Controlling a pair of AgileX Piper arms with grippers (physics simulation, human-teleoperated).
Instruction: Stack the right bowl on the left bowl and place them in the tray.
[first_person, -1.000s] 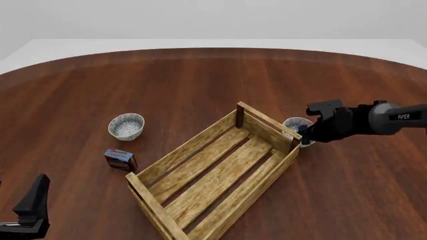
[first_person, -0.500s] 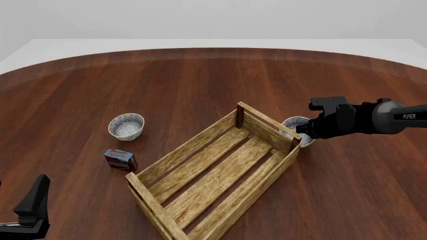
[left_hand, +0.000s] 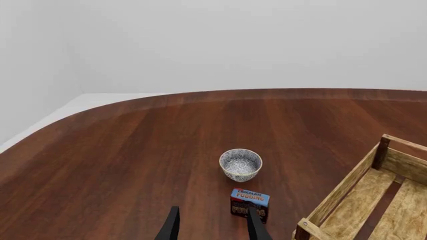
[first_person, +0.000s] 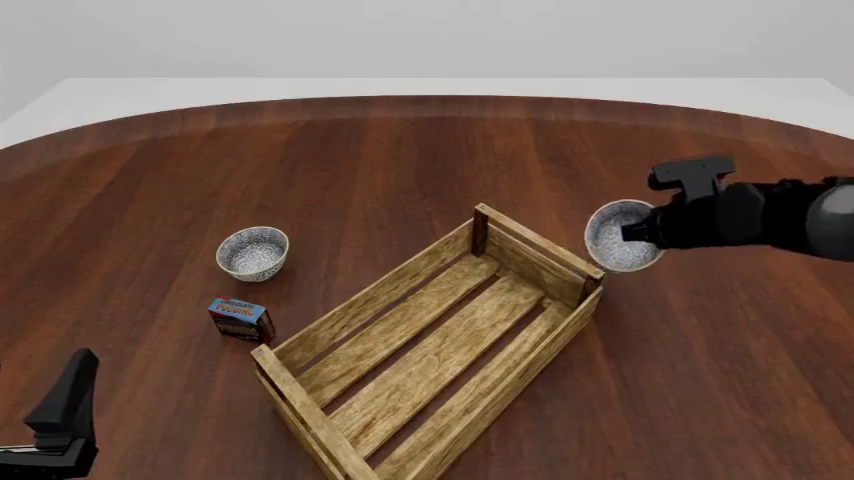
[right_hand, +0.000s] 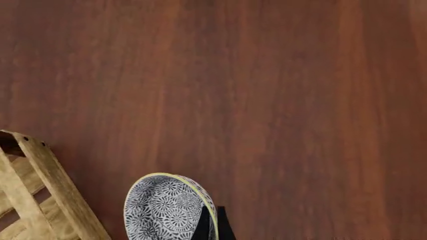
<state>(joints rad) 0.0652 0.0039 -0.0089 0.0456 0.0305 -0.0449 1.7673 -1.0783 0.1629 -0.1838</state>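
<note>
The right bowl (first_person: 617, 238), blue-grey speckled with a pale rim, is held tilted above the table just past the tray's far right corner. My right gripper (first_person: 643, 231) is shut on its rim. In the right wrist view the fingers (right_hand: 212, 222) pinch the bowl's (right_hand: 165, 209) edge. The left bowl (first_person: 252, 252) stands upright on the table left of the tray; it also shows in the left wrist view (left_hand: 241, 164). The light-wood slatted tray (first_person: 380, 296) lies diagonally at the centre and holds nothing. My left gripper (first_person: 64, 410) is open at the front left (left_hand: 212, 227), well short of the left bowl.
A small blue-and-red box (first_person: 240, 318) stands between the left bowl and the tray's near left corner, close ahead of the left fingers in the left wrist view (left_hand: 249, 201). A tray corner (right_hand: 37, 192) lies beside the held bowl. The dark wood table (first_person: 400, 160) is round.
My right gripper has lifted the right bowl off the table beside the tray's corner, raising it up and slightly right; the bowl now hangs tilted. The left arm has not moved.
</note>
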